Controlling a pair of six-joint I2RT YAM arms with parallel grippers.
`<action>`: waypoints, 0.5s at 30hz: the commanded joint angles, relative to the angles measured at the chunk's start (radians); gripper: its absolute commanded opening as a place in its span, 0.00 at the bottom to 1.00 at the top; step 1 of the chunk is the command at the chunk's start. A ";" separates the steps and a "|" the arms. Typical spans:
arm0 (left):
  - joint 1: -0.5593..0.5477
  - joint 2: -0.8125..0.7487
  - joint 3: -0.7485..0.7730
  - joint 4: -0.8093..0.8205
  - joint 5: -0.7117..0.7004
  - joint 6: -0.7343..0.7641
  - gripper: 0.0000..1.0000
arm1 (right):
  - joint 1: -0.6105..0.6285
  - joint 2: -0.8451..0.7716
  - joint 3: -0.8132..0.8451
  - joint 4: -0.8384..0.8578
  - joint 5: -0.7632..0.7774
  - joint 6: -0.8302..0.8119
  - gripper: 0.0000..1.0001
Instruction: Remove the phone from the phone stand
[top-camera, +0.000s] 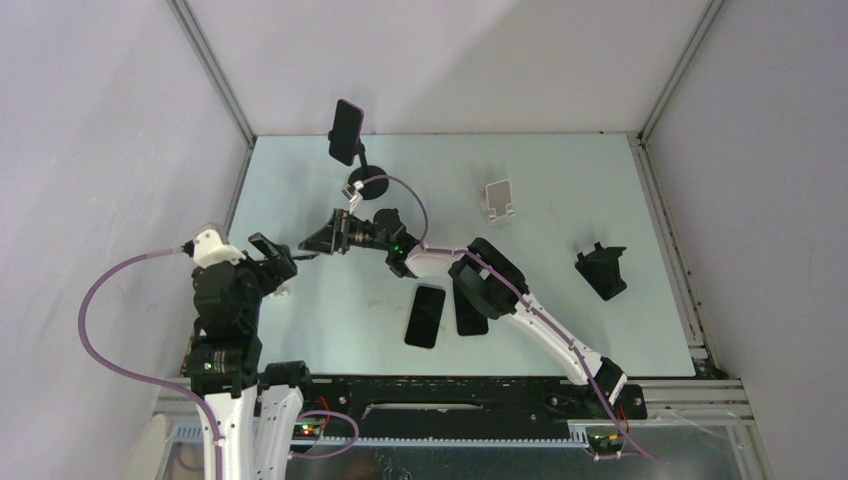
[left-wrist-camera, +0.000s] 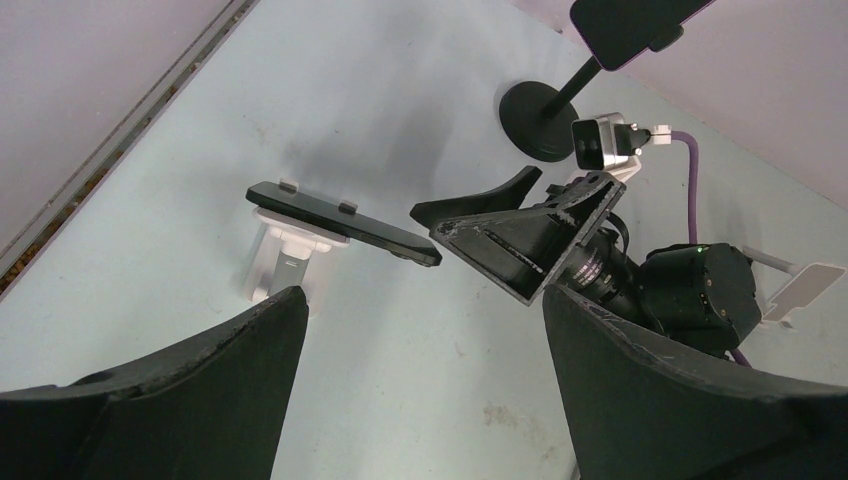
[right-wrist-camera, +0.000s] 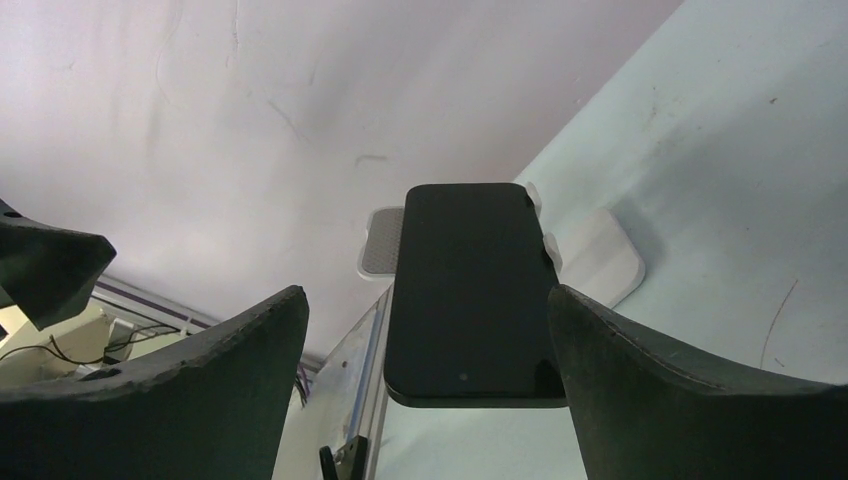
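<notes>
A black phone (right-wrist-camera: 470, 290) lies tilted on a low white stand (right-wrist-camera: 600, 255) by the table's left edge. My right gripper (right-wrist-camera: 428, 295) is open, with its fingers on either side of the phone's near end and not touching it. In the top view the right gripper (top-camera: 318, 232) reaches left across the table. The left wrist view shows the same phone (left-wrist-camera: 340, 220) on its stand (left-wrist-camera: 285, 262), with the right gripper's fingertip just off its end. My left gripper (left-wrist-camera: 425, 300) is open and empty, a short way from the phone.
A second phone (top-camera: 346, 131) is clamped on a black pole stand with a round base (top-camera: 372, 186) at the back. Two phones (top-camera: 425, 316) lie flat mid-table, one partly under the right arm. An empty white stand (top-camera: 498, 200) and a black stand (top-camera: 603, 270) sit to the right.
</notes>
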 joint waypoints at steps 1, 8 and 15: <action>0.009 0.004 -0.009 0.030 0.010 0.022 0.95 | 0.011 0.009 0.046 -0.015 0.003 -0.032 0.93; 0.009 0.005 -0.009 0.030 0.012 0.022 0.95 | 0.010 0.008 0.046 -0.073 0.036 -0.043 0.99; 0.009 0.005 -0.009 0.030 0.012 0.022 0.95 | 0.011 0.014 0.067 -0.114 0.023 -0.047 0.99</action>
